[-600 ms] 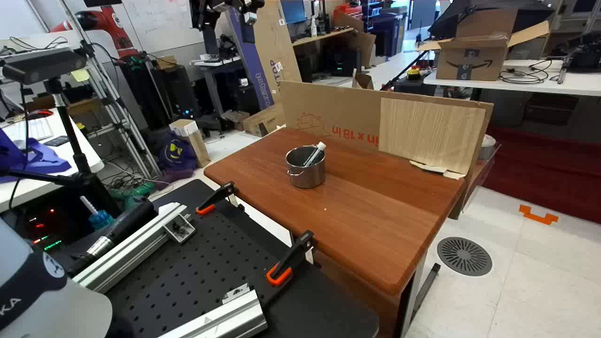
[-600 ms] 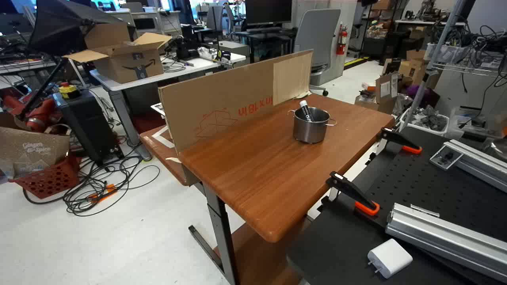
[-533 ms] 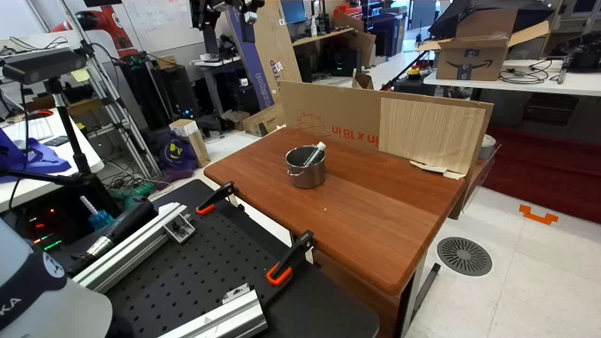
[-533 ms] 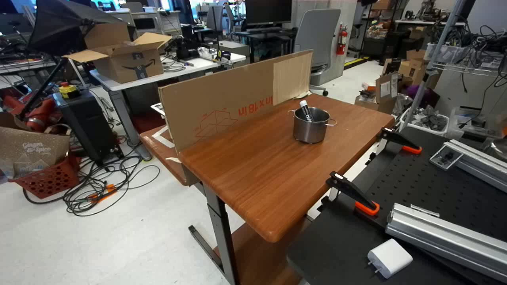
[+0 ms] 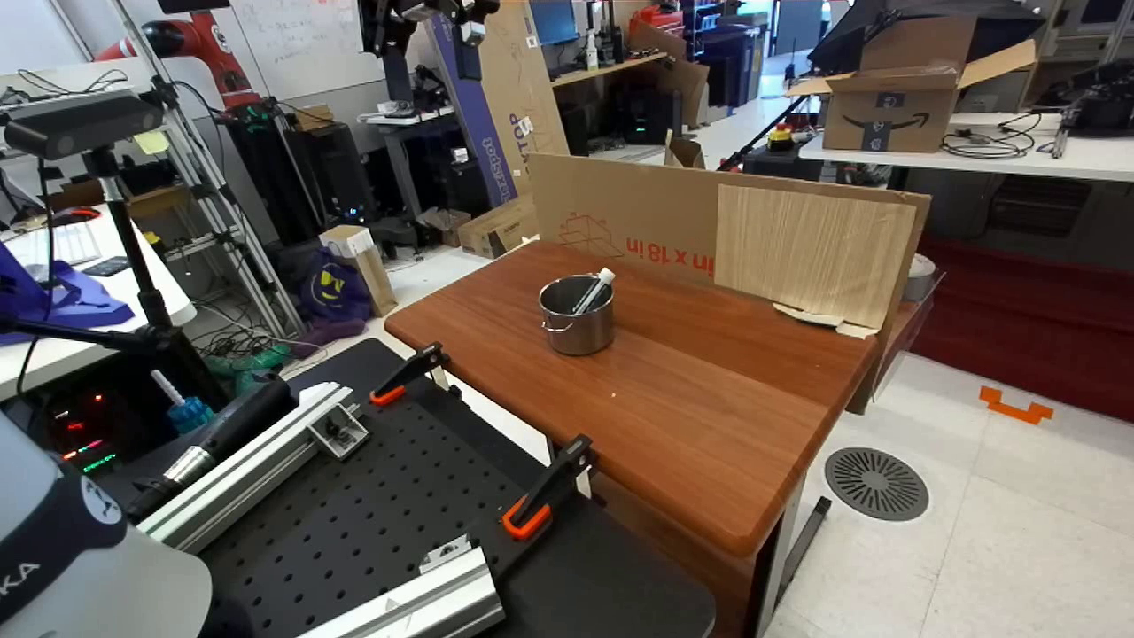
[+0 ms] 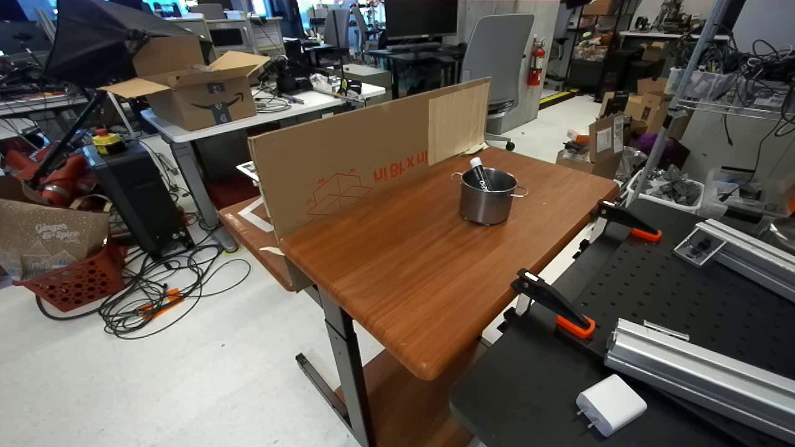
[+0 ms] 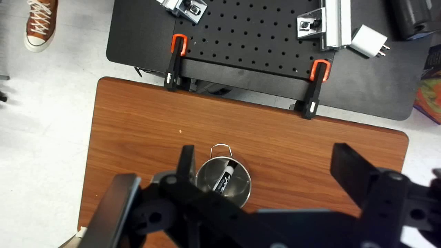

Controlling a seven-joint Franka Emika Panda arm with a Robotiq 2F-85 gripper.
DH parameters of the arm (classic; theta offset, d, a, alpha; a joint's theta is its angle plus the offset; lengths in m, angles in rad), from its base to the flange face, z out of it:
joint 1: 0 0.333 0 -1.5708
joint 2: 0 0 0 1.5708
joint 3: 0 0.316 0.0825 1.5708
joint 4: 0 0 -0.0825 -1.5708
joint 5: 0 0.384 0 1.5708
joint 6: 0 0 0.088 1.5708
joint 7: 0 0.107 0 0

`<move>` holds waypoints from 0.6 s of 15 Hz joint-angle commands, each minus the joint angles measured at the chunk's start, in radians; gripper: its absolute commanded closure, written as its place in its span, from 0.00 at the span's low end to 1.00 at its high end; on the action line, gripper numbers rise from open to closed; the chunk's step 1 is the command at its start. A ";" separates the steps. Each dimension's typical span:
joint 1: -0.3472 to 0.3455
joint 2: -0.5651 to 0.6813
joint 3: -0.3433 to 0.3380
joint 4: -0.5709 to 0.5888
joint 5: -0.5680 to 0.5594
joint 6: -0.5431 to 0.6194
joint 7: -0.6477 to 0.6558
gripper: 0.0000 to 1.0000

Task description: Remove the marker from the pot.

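Marker (image 6: 481, 176): tilted inside the pot (image 6: 486, 208), pale end above the rim.
Bench (image 6: 397, 267): brown, with the pot standing upright on it.
Cardboard sheet (image 6: 360, 143): upright along one long edge, apart from the pot.
Claw (image 7: 266, 161): released, fingers (image 7: 349, 172) spread wide; raised high, pointing down at the bench, hiding part of the pot in the wrist view.
Clamps (image 6: 551, 302): two, black and orange, at the opposite edge.

Gripper (image 7: 263, 160), fingers (image 7: 348, 168) spread wide, pot (image 7: 244, 184) below nearer one finger, partly hidden by the gripper, marker (image 7: 224, 179) aslant inside, table (image 7: 293, 148) underneath, two clamps (image 7: 174, 65), pegboard (image 7: 237, 38) and white plug (image 7: 367, 41) past the fingers, shoe (image 7: 40, 22) farther off.
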State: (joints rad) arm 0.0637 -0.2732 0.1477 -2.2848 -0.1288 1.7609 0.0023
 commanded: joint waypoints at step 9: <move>0.010 -0.001 -0.021 -0.001 0.007 0.021 0.010 0.00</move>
State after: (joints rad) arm 0.0637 -0.2732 0.1477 -2.2848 -0.1288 1.7609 0.0023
